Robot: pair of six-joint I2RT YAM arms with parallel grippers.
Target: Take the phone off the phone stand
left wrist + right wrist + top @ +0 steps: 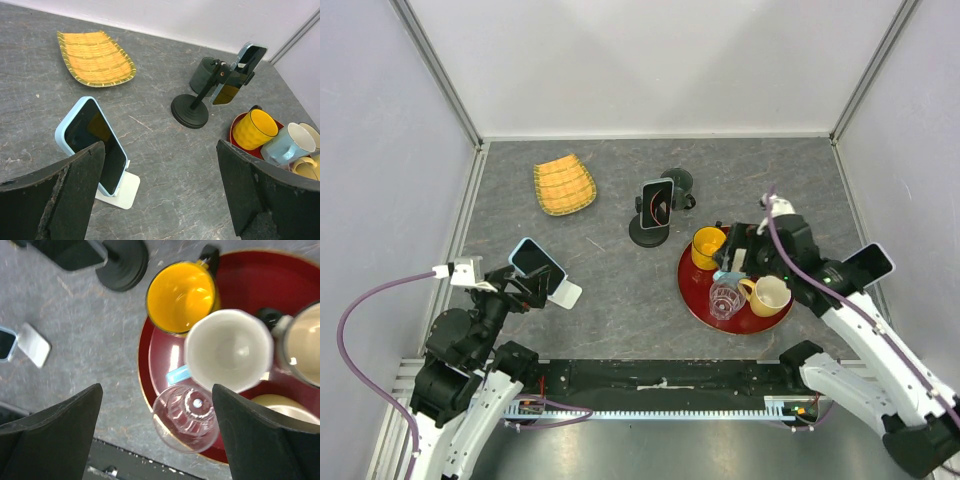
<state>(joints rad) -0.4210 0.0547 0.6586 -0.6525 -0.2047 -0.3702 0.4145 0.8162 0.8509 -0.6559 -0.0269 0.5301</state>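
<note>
You've got the grey desk (610,290) laid out ahead, both arms raised over it. Your left arm (470,335) sits at the near left. The left jaws are spread wide with nothing in them, just beside the blue phone (92,142). One finger overlaps the phone's lower edge in the wrist view, and I can't tell whether it touches. Your right arm (865,325) reaches over the red tray (697,285) on the right. The right jaws are gaping too, empty, above the cups. At the far left a yellow basket (564,186) lies on its own. At centre a black stand (648,236) holds a second phone (658,203), tilted, with a dark cup (678,183) just behind it. The blue phone leans on its white stand (567,294), screen dark. On the tray you've got a yellow cup (708,246), a pale blue cup (227,350), a cream cup (770,295) and a glass (725,298).
</note>
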